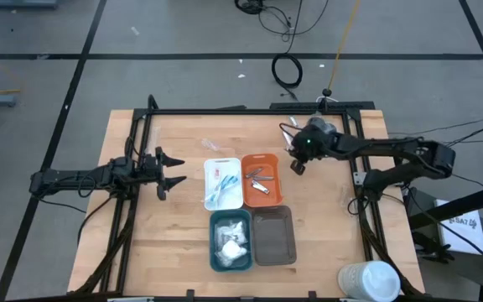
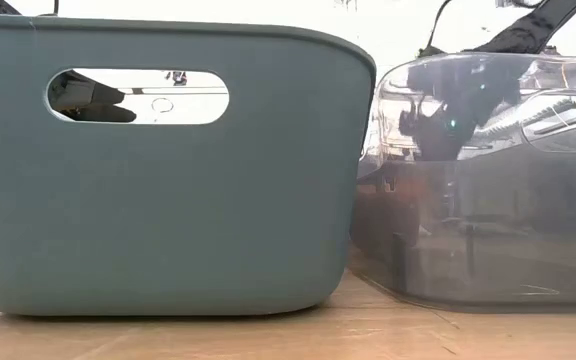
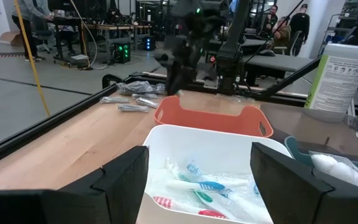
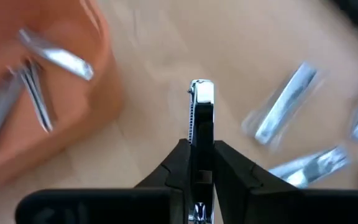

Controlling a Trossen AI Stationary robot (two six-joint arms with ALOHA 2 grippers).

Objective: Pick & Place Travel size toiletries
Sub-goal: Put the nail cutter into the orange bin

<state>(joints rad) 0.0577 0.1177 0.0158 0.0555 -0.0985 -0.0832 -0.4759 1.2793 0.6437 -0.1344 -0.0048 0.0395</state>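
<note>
Toiletries are spread over the wooden table [image 1: 174, 235] and four small trays at its middle. The white tray [image 1: 222, 184] holds slim pink and blue clear-wrapped sticks [image 3: 199, 190]. Silver metallic pieces [image 1: 258, 179] lie in the orange tray [image 1: 262, 179] just beside it. The teal tray [image 1: 230, 240] carries white plastic sachets [image 1: 231, 239], and nothing can be made out in the grey tray [image 1: 274, 236] next to it.

More silver pieces [image 4: 286, 113] lie loose on the bare wood just beyond the orange tray's far side, blurred in the right wrist view; in the left wrist view they show as a small heap of wrapped silver pieces [image 3: 132, 96].

Right gripper [image 1: 297, 166] hangs above the table beside the orange tray's far right corner. Its two dark fingers are pinched tight on one silver metallic piece [image 4: 201, 134], which stands edge-on between them.

Left gripper [image 1: 167, 170] waits raised to the left of the white tray, fingers spread wide, pointing toward the trays.

A big white tub [image 1: 370, 281] stands at the table's near right corner. In the left wrist view it bears a printed label [image 3: 340, 78] with lines of small text too fine to read. No other writing is legible.
</note>
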